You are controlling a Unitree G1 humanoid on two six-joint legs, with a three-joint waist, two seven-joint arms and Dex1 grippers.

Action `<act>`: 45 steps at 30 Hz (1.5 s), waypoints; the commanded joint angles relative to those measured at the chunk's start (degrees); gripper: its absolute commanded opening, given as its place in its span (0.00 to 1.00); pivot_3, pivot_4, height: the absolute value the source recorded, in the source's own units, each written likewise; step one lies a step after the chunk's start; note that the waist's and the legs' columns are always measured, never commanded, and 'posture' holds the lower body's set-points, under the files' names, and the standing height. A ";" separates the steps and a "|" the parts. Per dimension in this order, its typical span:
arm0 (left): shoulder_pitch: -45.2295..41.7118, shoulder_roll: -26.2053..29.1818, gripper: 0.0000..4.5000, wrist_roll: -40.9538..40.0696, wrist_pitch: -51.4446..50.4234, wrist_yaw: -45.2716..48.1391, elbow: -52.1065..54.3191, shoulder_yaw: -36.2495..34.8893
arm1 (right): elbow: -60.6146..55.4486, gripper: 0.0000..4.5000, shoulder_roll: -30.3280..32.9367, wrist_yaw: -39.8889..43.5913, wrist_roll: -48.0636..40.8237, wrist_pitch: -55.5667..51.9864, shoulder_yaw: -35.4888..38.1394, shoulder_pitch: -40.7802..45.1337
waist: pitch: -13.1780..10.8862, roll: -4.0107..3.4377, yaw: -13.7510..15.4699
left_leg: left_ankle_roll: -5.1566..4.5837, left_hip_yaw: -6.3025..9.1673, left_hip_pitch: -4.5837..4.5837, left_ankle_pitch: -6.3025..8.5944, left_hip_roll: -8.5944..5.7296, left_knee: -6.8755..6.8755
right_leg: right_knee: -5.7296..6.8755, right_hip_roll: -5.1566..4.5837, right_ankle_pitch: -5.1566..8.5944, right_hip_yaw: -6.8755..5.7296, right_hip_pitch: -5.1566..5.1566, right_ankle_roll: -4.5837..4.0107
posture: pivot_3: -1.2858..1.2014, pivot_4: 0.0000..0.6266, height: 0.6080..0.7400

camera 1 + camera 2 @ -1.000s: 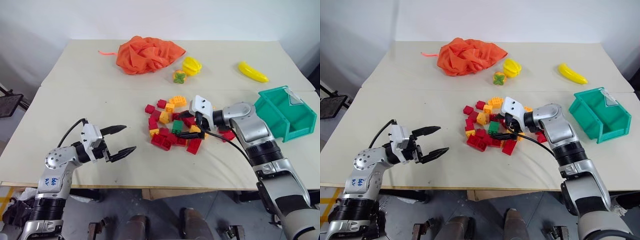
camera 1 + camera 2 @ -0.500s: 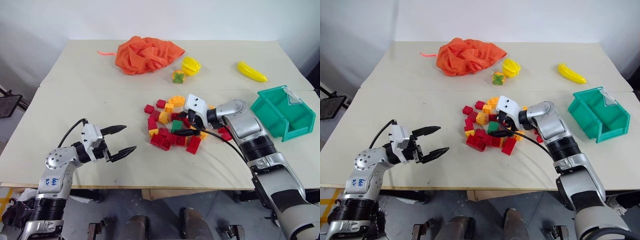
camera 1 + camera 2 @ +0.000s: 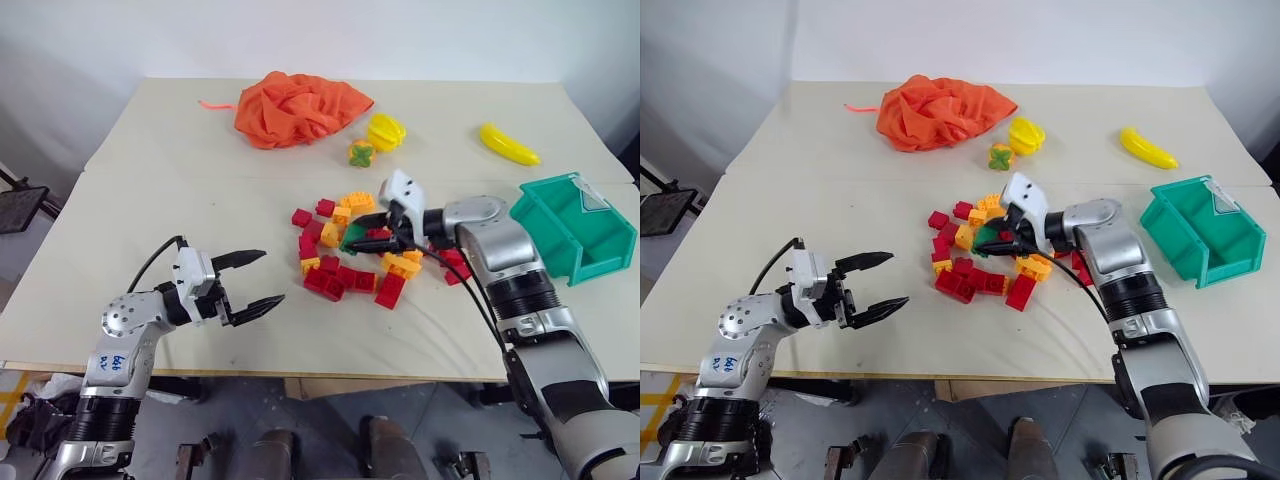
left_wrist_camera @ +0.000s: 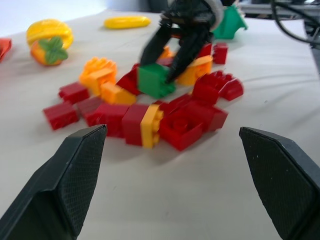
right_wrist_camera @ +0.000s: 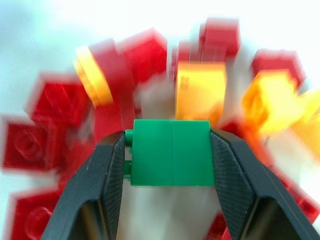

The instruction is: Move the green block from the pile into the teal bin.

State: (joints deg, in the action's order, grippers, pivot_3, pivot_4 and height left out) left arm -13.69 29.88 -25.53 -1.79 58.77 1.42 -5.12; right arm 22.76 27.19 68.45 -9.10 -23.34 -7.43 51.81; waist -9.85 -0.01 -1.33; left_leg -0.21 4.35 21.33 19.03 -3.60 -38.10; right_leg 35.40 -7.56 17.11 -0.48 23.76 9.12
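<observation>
- Fingers of the right gripper are pressing on two opposite faces of the green block, which is sitting square between the pads; in the left eye view the block is hanging just above the pile, at the frame's centre.
- Fingers of the left gripper are standing wide apart with nothing between them, hovering over bare desk at lower left, well apart from the bricks.
- Risk one: the grip is resting on one studded and one smooth plastic face, so a quick swing toward the teal bin at the right edge could be letting the block slide or twist out.
- Risk two: the block is hanging low over red and yellow bricks, so carrying it sideways without rising could be clipping them, knocking it loose or scattering the pile.
- Risk three: the bin's walls are standing higher than its sloped front, so a low approach could be striking the rim and dropping the block outside.
</observation>
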 commanded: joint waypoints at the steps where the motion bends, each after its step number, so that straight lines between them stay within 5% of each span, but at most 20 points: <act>1: -2.15 -1.91 1.00 -2.06 -1.41 -0.68 5.50 2.04 | -6.47 0.47 5.36 -5.78 -6.80 0.01 14.06 -2.88 | 0.00 0.01 0.79 | 0.00 0.08 0.01 0.00 -0.02 -0.02 | -0.01 -0.02 0.00 -0.06 -0.04 0.00 | 0.52 0.24 1.00; 7: -3.89 -3.57 1.00 -1.40 -1.47 -0.71 3.59 3.16 | -6.57 0.47 17.67 -18.33 -5.83 -1.01 28.64 -9.79 | -0.01 0.00 1.70 | -0.01 0.01 0.02 0.00 -0.04 0.04 | -0.17 -0.02 0.00 -0.06 -0.06 0.00 | 0.52 0.24 1.00; 11: -5.23 -3.91 1.00 -1.33 -1.14 0.30 1.64 3.66 | 3.60 0.47 24.66 -25.61 -1.49 6.34 31.63 -12.74 | -0.01 0.00 1.29 | -0.03 -0.20 0.01 0.01 -0.04 0.07 | -0.26 -0.01 0.00 -0.02 -0.05 0.01 | 0.52 0.24 1.00; 21: -7.07 -3.71 1.00 -1.03 -0.35 1.32 -0.79 3.44 | 20.34 0.47 26.06 -29.34 -0.79 10.48 29.32 -11.18 | -0.01 -0.02 0.31 | -0.03 -0.44 -0.11 0.01 0.10 0.07 | -0.28 0.05 0.00 0.08 -0.05 0.00 | 0.52 0.24 1.00; 26: -6.85 -3.19 1.00 -0.77 -0.16 0.94 -0.94 3.01 | 21.79 0.83 26.54 -30.75 -1.50 14.04 29.91 -11.48 | -0.01 -0.03 0.78 | -0.03 -0.41 -0.09 0.01 0.09 0.04 | -0.35 0.05 -0.01 0.07 -0.06 0.01 | 0.52 0.24 1.00; 29: -6.62 -2.83 1.00 -0.70 -0.40 0.45 -0.64 2.67 | 20.57 0.99 26.66 -28.72 -3.27 16.17 30.67 -11.68 | -0.01 -0.03 1.09 | -0.03 -0.41 -0.09 0.01 0.09 0.03 | -0.37 0.05 -0.01 0.08 -0.06 0.01 | 0.52 0.24 1.00; 35: -5.33 0.48 1.00 -0.16 0.21 -0.28 -1.94 -0.22 | 2.01 0.99 22.66 -5.51 -18.19 18.88 32.49 -20.90 | -0.01 -0.03 1.10 | -0.03 -0.33 -0.09 0.01 0.18 0.04 | -0.36 0.12 -0.01 -0.01 -0.10 0.02 | 0.52 0.24 1.00; 45: 0.57 7.06 1.00 6.68 7.93 -2.72 -7.62 -4.57 | -23.47 0.99 19.78 4.78 -21.61 16.89 26.05 -47.43 | -0.01 -0.03 2.18 | -0.06 -0.17 -0.08 0.03 0.07 0.00 | -0.45 -0.01 -0.02 -0.07 -0.19 0.01 | 0.52 0.24 1.00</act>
State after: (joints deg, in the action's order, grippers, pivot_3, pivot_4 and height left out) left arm -13.24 36.45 -19.38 4.37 56.91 -7.03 -8.23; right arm 1.75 46.81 72.31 -30.70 -8.53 17.83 5.33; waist -9.86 -0.04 0.85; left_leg -0.28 4.16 21.24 19.08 -3.55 -38.12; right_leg 34.90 -7.59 17.08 -0.53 23.56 9.14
